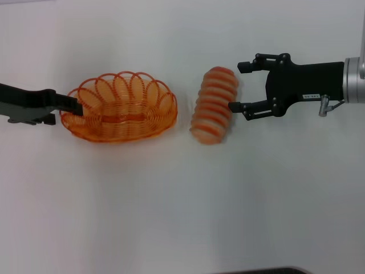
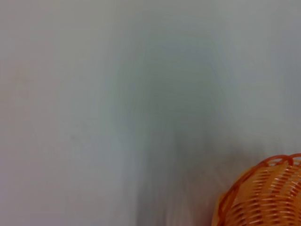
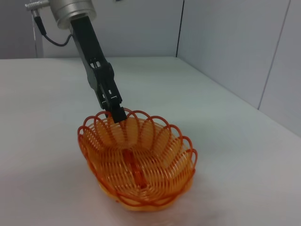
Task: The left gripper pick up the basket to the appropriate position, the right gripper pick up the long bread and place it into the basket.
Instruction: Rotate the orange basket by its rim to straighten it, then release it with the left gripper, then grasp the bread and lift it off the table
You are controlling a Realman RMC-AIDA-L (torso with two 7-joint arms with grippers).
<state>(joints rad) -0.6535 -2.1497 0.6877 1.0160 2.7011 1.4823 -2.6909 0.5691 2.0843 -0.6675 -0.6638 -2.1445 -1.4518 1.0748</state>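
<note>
The orange wire basket (image 1: 120,108) stands left of centre on the white table, and also appears as the basket (image 3: 136,165) and as a corner of the basket (image 2: 263,193). My left gripper (image 1: 68,107) reaches in from the left and is open at the basket's left rim; the right wrist view shows the left gripper (image 3: 115,112) reaching over the rim. The long bread (image 1: 214,105) lies just right of the basket, lengthwise away from me. My right gripper (image 1: 239,85) is open at the bread's right side, its fingertips level with the far half of the loaf.
The white table (image 1: 182,217) stretches wide in front of the basket and bread. Grey wall panels (image 3: 225,42) stand beyond the table's far edge in the right wrist view. A dark object (image 1: 256,270) shows at the head view's lower edge.
</note>
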